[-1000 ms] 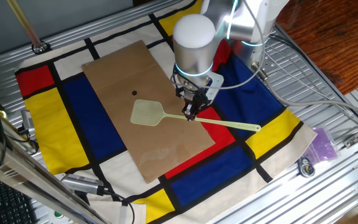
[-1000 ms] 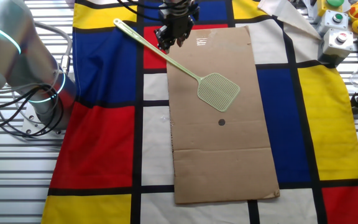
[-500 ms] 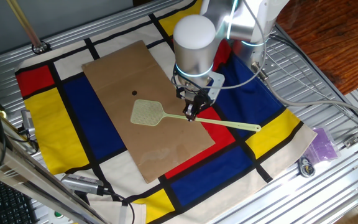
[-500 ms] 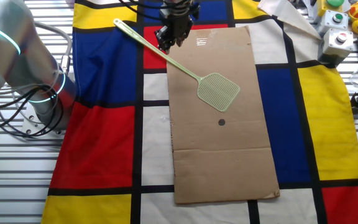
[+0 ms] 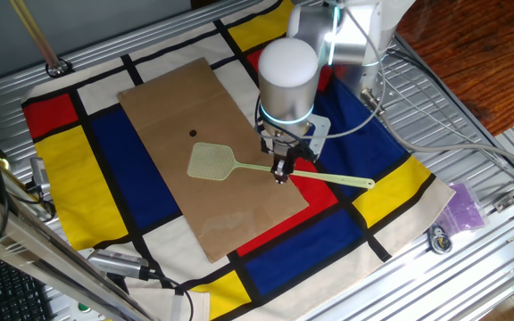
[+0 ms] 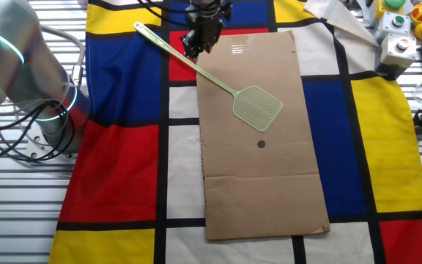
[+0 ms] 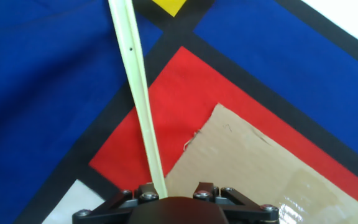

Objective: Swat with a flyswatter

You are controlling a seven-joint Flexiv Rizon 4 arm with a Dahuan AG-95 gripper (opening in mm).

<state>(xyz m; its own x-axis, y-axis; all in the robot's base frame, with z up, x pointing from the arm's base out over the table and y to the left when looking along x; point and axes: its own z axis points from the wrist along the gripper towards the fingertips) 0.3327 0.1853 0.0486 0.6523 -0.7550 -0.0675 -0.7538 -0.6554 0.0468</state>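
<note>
One flyswatter (image 5: 279,168) lies flat in front of us, and it is the thing we must swat with. Its square net head rests on the brown cardboard sheet (image 6: 269,176), close to a small dark dot (image 6: 261,144). Its long thin handle runs off the corner of the sheet and out over the red and blue squares of the colored cloth (image 6: 123,147).

Our gripper (image 5: 281,172) sits low over the middle part of the handle, right at the sheet's corner. Our fingers are not pinching the handle, only hanging open above it. In the hand view the handle runs along the left side, not down the middle.

That is our first worry. If the handle is off to one side, our fingers might close on just its edge and it could pop out. The handle is thin and smooth, so it may also spin in our grip, and then the net head would tip sideways. We are nearer the middle than the end, so a lift could make the long ends wobble. If we swing hard, the swatter may fly away. If we press down too low, we could snag the cloth or bump the sheet out of place.
</note>
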